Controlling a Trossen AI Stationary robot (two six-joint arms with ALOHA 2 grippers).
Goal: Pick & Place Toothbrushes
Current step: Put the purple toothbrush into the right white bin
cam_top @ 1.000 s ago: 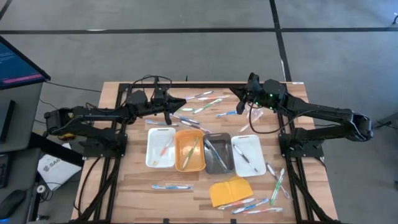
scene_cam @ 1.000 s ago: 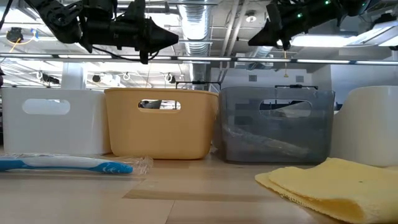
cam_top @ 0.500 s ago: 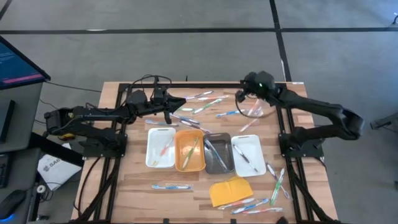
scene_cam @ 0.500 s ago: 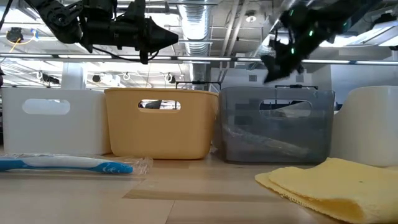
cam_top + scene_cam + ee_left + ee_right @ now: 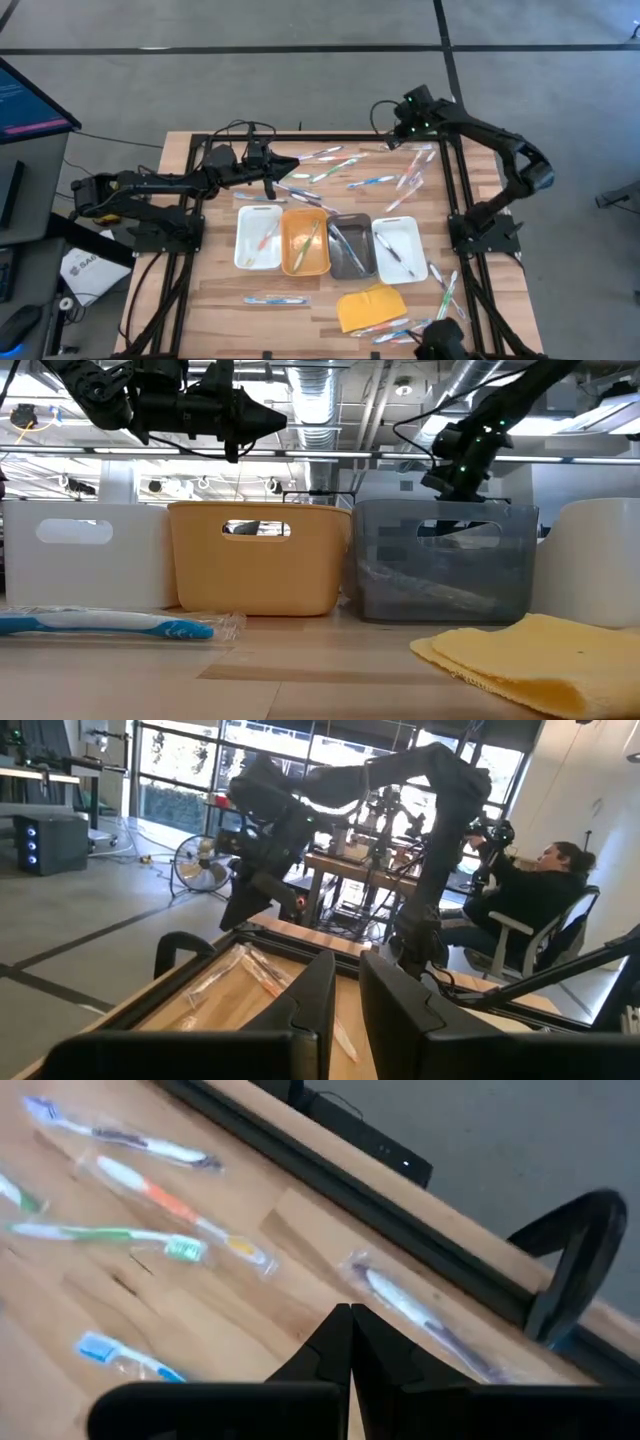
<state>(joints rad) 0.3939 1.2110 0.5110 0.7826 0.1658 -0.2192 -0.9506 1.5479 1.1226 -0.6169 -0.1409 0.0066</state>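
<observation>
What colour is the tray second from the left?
Orange, clearest in the high view.

Two dark, near-black jointed arms on black frame bases. Left arm (image 5: 150, 185): slim segments, yellowish patch near its base, loose black cables looping at the wrist. Right arm (image 5: 500, 160): bulkier joints, green indicator lights at the wrist, thin black cable alongside.

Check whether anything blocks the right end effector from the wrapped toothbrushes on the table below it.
Nothing visible does. The right end effector, shut and empty, hangs above the table's far edge; the wrapped toothbrushes lie loose on bare wood just below, with only open air between.
</observation>
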